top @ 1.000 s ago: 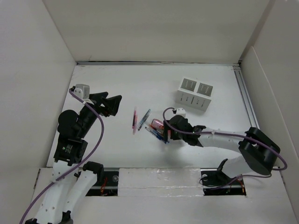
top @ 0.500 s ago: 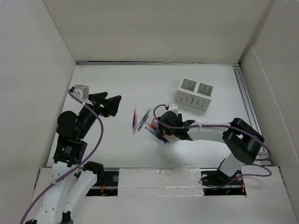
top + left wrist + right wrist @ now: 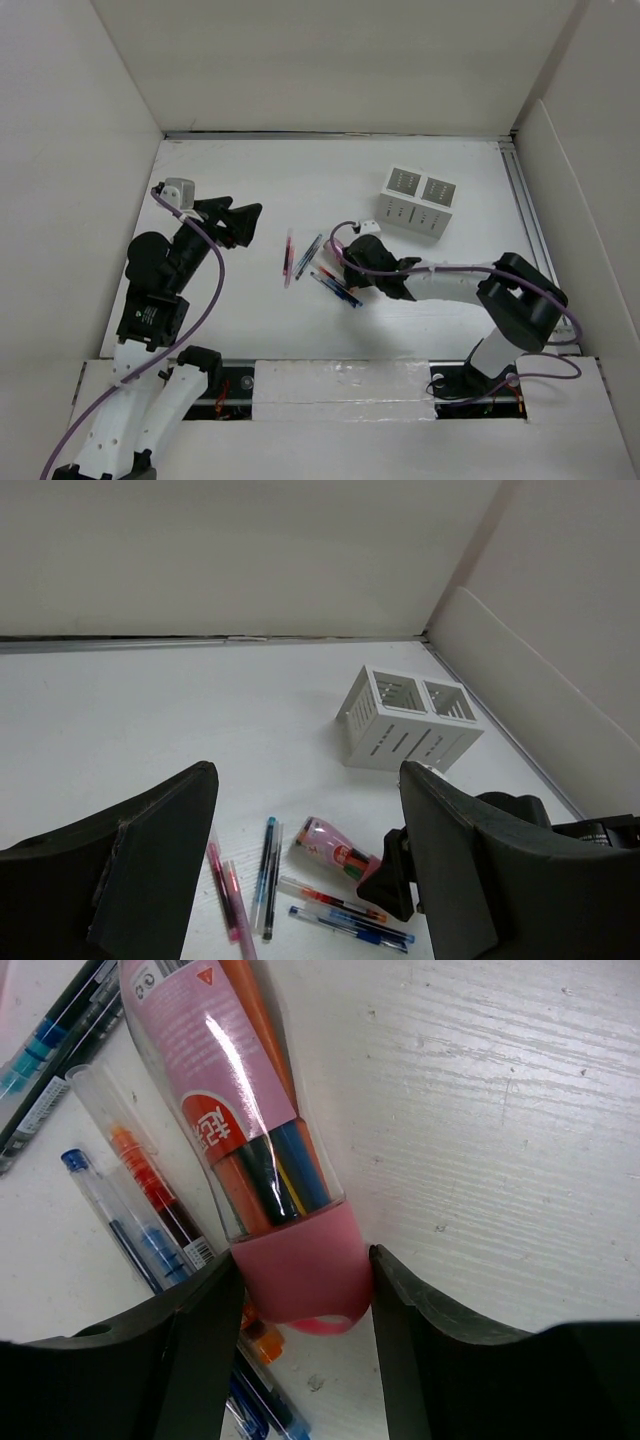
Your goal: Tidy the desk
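From above, the right gripper (image 3: 347, 262) covers most of the pack (image 3: 240, 1120). In the right wrist view the pack's far end runs off the top edge, the pens (image 3: 60, 1070) are cut by the left edge, and the label's fine print is too small to read. In the left wrist view the left gripper (image 3: 308, 780) has its fingers (image 3: 150, 860) cut by the bottom edge, and the right gripper hides the pack's capped end.

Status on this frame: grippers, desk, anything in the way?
Left gripper open, empty, above the desk, left side. Right gripper shut on marker pack at its pink cap, pack lying on the desk. Loose pens lie right beside the pack.
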`<state>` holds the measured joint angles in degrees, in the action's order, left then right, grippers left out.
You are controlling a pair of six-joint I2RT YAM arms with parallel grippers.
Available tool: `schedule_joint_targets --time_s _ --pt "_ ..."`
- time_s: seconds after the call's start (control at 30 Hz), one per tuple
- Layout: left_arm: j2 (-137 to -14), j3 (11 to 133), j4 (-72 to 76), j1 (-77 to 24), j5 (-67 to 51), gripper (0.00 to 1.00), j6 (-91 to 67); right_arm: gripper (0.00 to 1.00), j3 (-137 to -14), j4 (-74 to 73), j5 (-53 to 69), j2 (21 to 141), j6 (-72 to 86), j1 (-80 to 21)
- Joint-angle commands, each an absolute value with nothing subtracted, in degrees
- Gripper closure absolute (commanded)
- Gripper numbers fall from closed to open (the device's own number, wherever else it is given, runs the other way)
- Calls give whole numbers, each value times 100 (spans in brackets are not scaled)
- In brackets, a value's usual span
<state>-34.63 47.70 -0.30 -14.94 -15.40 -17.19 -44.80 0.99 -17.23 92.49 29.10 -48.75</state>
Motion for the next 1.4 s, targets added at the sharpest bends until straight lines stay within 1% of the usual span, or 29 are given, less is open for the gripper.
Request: schedule_joint_targets --time_s 0.0,0.07,0.1,0.23,0.27,0.5,0.67,0.87,1.0,1.07,1.17,1.23,1.37 --pt "-3498 4852 193 -1503 -1599 31 -1652 71 -4403 615 -1591 8974 2874 -4852" --pt "-3498 4852 220 -1503 -1591 31 -1644 77 -4342 563 -1740 8711 2935 -4852" --pt "-3542 4886 211 -1503 -1573 31 -1644 78 -4324 536 -1749 8588 2953 -4852" --pt "-3542 4869 211 -1503 -1626 31 -1652 79 -4263 99 -1871 7728 2988 -4852" --pt "-3533 4878 211 -1503 -1635 31 -1661 79 -4245 -164 -1916 7204 3040 -4904" --pt "-3489 4869 237 -1503 -1705 32 -1687 83 -4368 -974 -1942 6452 3032 -4904" --pt "-3349 4808 255 -1503 -1740 32 -1705 88 -4754 -1344 -2030 6574 3015 -4834" --pt "-3287 4799 290 -1503 -1828 31 -1740 88 -5508 -1547 -2408 6495 2787 -4772" --pt "-3270 4781 299 -1503 -1968 31 -1775 88 -6132 -1626 -2294 6556 2576 -4378" --pt "-3252 4755 369 -1503 -2021 31 -1810 88 -6423 -1775 -2486 6635 2488 -4263" --pt "-3322 4781 378 -1503 -2206 30 -1854 88 -7047 -2135 -2742 6750 2382 -3816" --pt "-3340 4772 421 -1503 -2329 30 -1863 87 -7407 -2302 -2838 6794 2294 -3324" --pt "-3375 4799 396 -1652 -2259 30 -1864 86 -7813 -2627 -2813 6934 2224 -2559"
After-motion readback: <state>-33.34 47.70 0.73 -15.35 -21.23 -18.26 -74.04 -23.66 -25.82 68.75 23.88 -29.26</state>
